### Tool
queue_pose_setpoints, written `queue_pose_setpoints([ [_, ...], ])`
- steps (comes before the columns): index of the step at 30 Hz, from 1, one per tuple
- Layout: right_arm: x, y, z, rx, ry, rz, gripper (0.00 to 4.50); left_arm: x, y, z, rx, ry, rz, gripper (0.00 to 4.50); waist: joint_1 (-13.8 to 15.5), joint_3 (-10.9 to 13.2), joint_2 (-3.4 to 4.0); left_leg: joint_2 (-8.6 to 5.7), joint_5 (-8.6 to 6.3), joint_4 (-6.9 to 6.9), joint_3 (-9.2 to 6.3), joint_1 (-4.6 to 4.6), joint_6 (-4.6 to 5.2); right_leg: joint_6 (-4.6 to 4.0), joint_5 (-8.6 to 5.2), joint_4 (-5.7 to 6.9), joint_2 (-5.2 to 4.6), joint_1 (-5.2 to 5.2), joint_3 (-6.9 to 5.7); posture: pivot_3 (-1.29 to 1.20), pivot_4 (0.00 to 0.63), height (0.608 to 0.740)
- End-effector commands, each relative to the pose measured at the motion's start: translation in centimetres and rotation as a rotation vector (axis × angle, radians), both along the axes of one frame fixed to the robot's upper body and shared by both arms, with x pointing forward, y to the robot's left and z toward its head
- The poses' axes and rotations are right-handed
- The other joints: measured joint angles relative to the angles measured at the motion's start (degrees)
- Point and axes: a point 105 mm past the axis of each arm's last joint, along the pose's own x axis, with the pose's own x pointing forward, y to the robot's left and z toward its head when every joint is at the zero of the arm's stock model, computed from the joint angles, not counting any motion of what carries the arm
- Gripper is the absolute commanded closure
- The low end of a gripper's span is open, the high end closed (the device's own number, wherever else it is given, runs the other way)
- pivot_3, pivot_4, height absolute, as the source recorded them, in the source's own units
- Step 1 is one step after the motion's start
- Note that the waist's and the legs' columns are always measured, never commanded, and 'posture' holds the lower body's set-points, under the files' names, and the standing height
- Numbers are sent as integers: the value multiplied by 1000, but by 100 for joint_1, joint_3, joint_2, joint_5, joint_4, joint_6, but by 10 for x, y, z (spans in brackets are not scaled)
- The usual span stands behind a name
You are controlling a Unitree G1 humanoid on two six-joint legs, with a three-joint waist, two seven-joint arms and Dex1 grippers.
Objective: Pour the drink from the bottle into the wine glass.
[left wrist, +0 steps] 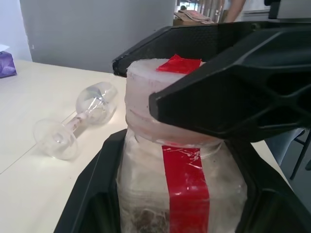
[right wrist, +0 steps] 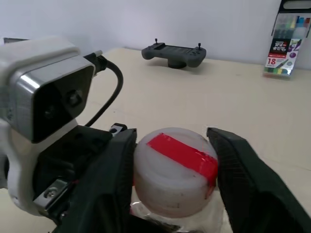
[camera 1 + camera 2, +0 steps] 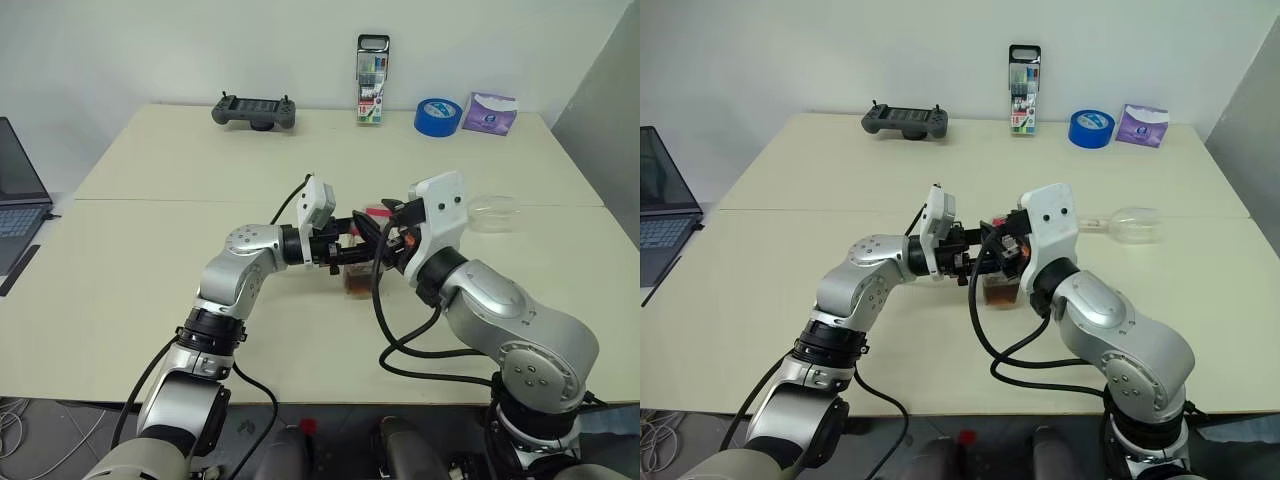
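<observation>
Clear plastic bottle with red strip, upright near surface centre, pinched at body by left gripper. White cap flanked by right gripper, fingers spread either side, contact unclear. Right of bottle, wine glass on its side. Brown drink low inside bottle.

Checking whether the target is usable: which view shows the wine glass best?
The left wrist view: the wine glass lies on its side on the table, with bowl, stem and foot all visible. The eye views show mostly its bowl, small, beyond the right gripper.
</observation>
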Motion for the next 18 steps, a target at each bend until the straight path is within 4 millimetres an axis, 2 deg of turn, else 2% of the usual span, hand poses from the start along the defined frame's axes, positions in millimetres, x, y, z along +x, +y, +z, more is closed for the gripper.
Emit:
queue_pose_setpoints([
  [1,-5,-7,14,7,-80,-6,2642,2,2,16,-18,-67,2,2332,0,0,0,0,0,0,1,0,0,0,0,0,0,0,-1,0,150,740],
  [3,-5,-7,17,-6,-93,41,2642,2,2,18,-20,-68,-1,2332,0,0,0,0,0,0,0,0,0,0,0,0,0,0,-2,0,150,740],
  [4,-8,-4,19,4,-94,127,2642,2,1,18,-22,-68,-3,2332,0,0,0,0,0,0,-1,0,0,0,0,1,0,0,-2,0,150,740],
  [7,-41,7,21,81,-26,594,2642,1,0,18,-24,-63,-14,2332,1,0,0,-4,0,1,5,2,1,0,0,-3,1,3,-9,0,150,740],
  [8,-59,5,22,78,-20,762,2642,-1,0,18,-21,-61,-22,2332,2,1,1,-4,0,1,7,2,1,0,0,-5,0,7,-9,0,150,740],
  [9,-69,0,25,75,-24,863,2642,-2,0,17,-18,-59,-29,2332,10,4,2,-6,-1,1,9,2,2,0,0,-9,-1,8,-9,0,150,740],
  [12,-44,-20,33,50,-49,809,2642,-7,0,16,-11,-52,-46,2333,-7,6,4,-2,-5,1,10,0,9,0,0,-24,1,14,-10,0,150,740],
  [18,-39,-27,21,-76,-49,789,2642,-7,7,16,-8,-54,-8,2333,-16,9,8,13,-8,-3,8,14,15,0,0,-12,15,14,-5,0,150,740],
])
